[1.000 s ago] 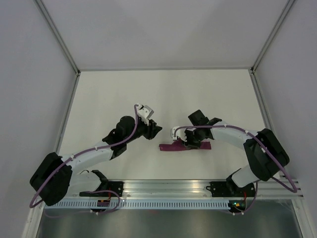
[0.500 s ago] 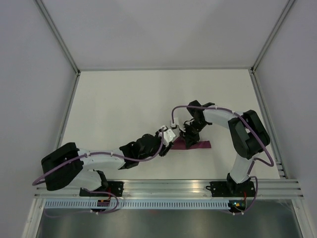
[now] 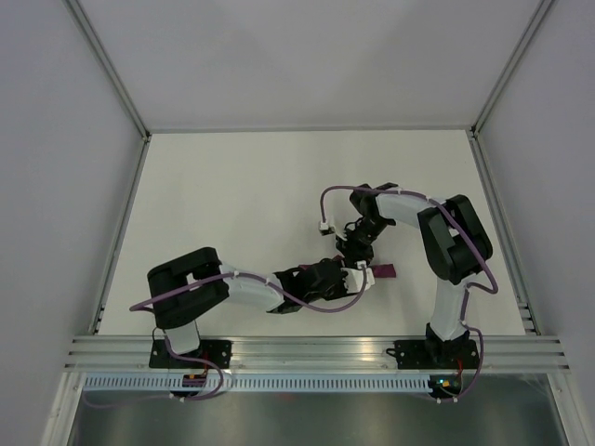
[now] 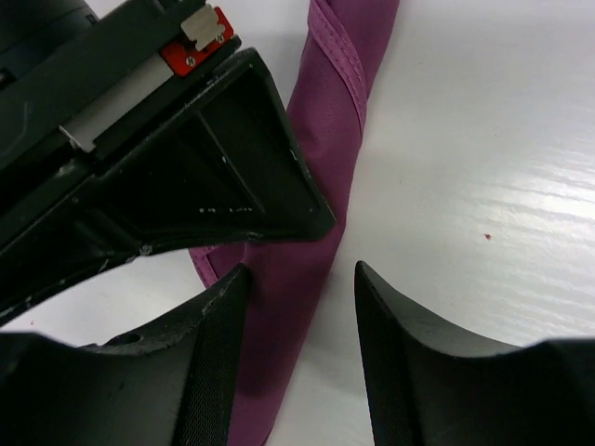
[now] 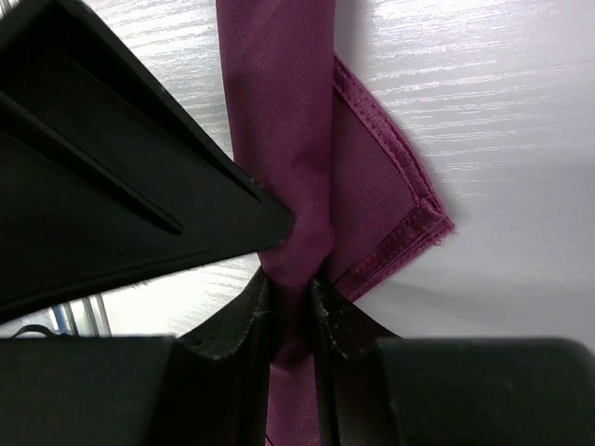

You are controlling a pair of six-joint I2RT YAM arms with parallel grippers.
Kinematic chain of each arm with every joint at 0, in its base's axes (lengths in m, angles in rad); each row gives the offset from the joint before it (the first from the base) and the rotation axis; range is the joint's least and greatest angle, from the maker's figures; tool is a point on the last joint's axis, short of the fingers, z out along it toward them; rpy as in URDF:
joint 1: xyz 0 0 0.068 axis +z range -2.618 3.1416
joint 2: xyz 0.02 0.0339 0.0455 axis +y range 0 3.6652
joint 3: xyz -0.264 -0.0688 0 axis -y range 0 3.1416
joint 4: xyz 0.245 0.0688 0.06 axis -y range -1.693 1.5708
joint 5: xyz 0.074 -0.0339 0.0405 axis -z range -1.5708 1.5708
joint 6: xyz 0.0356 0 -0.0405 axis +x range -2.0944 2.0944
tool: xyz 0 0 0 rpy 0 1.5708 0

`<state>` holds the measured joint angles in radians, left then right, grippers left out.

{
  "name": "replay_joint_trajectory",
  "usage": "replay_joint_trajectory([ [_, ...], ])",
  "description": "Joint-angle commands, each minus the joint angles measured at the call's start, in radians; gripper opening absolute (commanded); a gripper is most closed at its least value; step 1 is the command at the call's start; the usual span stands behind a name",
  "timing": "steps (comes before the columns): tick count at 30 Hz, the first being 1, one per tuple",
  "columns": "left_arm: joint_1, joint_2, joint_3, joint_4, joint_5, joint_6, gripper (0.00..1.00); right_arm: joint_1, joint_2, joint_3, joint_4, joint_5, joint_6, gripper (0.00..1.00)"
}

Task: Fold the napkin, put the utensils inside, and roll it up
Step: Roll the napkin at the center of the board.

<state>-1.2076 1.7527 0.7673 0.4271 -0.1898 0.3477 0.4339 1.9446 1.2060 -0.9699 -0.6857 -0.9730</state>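
Since the napkin (image 4: 330, 130) lies as a slim roll on the table (image 3: 232, 186), right of centre toward the near edge, folding and rolling look nearly done. No utensils show, so they are presumably wrapped inside. The right gripper (image 5: 293, 297) pinches the roll, and the left gripper (image 4: 297, 307) straddles it, fingers parted.

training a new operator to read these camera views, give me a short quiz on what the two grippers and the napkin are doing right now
1. True or false: the right gripper is shut on the napkin.
2. Pick one. The left gripper is: A) shut on the napkin, B) open, straddling the napkin, C) out of view.
3. Short answer: is any cutlery in view outside the rolled napkin?

Key: 1 true; 2 B; 3 no, none shows in any view.
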Motion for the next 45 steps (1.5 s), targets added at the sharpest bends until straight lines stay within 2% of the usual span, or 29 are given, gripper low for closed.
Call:
replay_joint_trajectory([
  [1,0.0,0.057,0.05,-0.005,-0.03,0.097,0.55,-0.006,0.093,-0.023,0.05,0.155,-0.056,0.17],
  [6,0.008,0.106,0.072,-0.03,-0.008,0.096,0.53,-0.007,0.105,-0.019,0.048,0.152,-0.058,0.18],
  [8,0.011,0.123,0.082,-0.05,0.018,0.093,0.48,-0.011,0.103,-0.016,0.043,0.15,-0.059,0.19],
  [11,0.016,0.136,0.099,-0.102,0.055,0.074,0.36,-0.012,0.108,-0.008,0.034,0.147,-0.064,0.21],
  [12,0.02,0.142,0.104,-0.131,0.067,0.063,0.31,-0.012,0.109,-0.003,0.031,0.146,-0.062,0.23],
  [13,0.023,0.146,0.109,-0.146,0.091,0.056,0.21,-0.014,0.108,0.001,0.028,0.146,-0.062,0.24],
  [14,0.026,0.148,0.121,-0.163,0.107,0.048,0.17,-0.014,0.108,0.004,0.027,0.14,-0.062,0.25],
  [17,0.039,0.165,0.153,-0.235,0.167,0.025,0.07,-0.015,0.102,0.015,0.02,0.132,-0.061,0.35],
  [19,0.048,0.177,0.165,-0.284,0.222,0.011,0.02,-0.02,0.086,0.02,0.022,0.127,-0.061,0.47],
  [20,0.057,0.182,0.179,-0.3,0.234,-0.002,0.02,-0.023,0.079,0.021,0.022,0.124,-0.058,0.51],
  [21,0.062,0.183,0.184,-0.313,0.251,-0.009,0.02,-0.024,0.061,0.024,0.022,0.12,-0.056,0.59],
  [25,0.086,0.182,0.188,-0.35,0.343,-0.042,0.02,-0.058,0.011,0.064,0.002,0.094,-0.055,0.7],
  [35,0.158,0.191,0.198,-0.376,0.449,-0.173,0.02,-0.205,-0.098,0.158,0.086,0.006,0.118,0.75],
  [41,0.209,0.22,0.234,-0.402,0.509,-0.285,0.02,-0.274,-0.214,0.132,0.175,-0.015,0.252,0.75],
  [45,0.24,0.266,0.263,-0.419,0.581,-0.34,0.02,-0.334,-0.297,0.063,0.192,-0.041,0.243,0.73],
])
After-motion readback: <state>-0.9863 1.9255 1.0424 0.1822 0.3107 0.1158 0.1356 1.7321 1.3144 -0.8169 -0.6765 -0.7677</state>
